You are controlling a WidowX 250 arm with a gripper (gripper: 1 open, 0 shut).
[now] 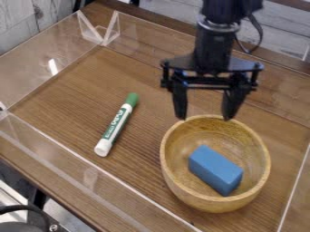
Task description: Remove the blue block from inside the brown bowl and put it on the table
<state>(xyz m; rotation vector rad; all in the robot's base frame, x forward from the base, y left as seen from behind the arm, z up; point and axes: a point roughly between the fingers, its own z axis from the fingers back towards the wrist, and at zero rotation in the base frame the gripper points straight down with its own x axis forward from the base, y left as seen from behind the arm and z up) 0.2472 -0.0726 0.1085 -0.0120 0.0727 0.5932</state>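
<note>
The blue block (215, 169) lies flat inside the brown bowl (179, 166), which sits at the front right of the table (72, 100). My gripper (208, 111) hangs open just above the bowl's far rim, its two black fingers (180, 102) spread wide and pointing down. Nothing is between them. The block is a short way in front of and below the fingertips, untouched.
A green-and-white marker (116, 123) lies on the tabletop to the left of the bowl. Low clear acrylic walls (49, 63) border the table. The bowl sits close to the right and front walls.
</note>
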